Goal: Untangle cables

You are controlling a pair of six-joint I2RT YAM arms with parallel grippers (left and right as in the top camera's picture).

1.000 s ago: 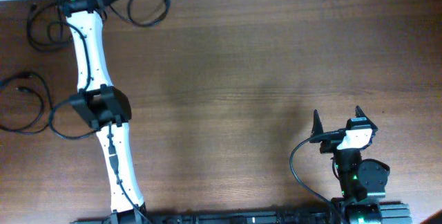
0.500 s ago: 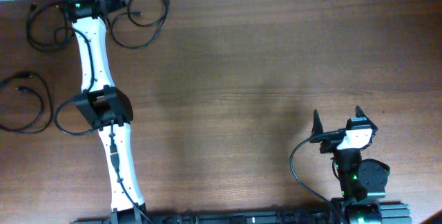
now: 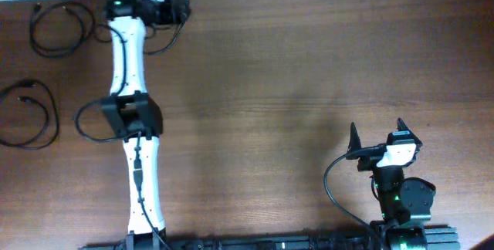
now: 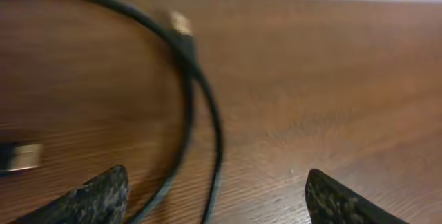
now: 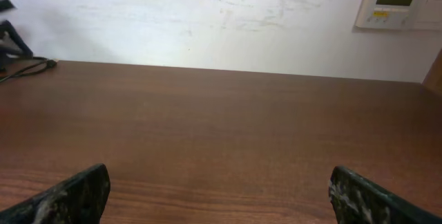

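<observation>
my left gripper (image 4: 219, 207) sits wide open, empty; the cable (image 4: 186, 51) loop lies just ahead, running lengthwise between its fingertips.

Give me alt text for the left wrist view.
A thin black cable loops across the wooden table, its silver-tipped plug near top centre. The left end effector is open, fingertips at the bottom corners, holding nothing. A second plug shows blurred at the left edge.
</observation>
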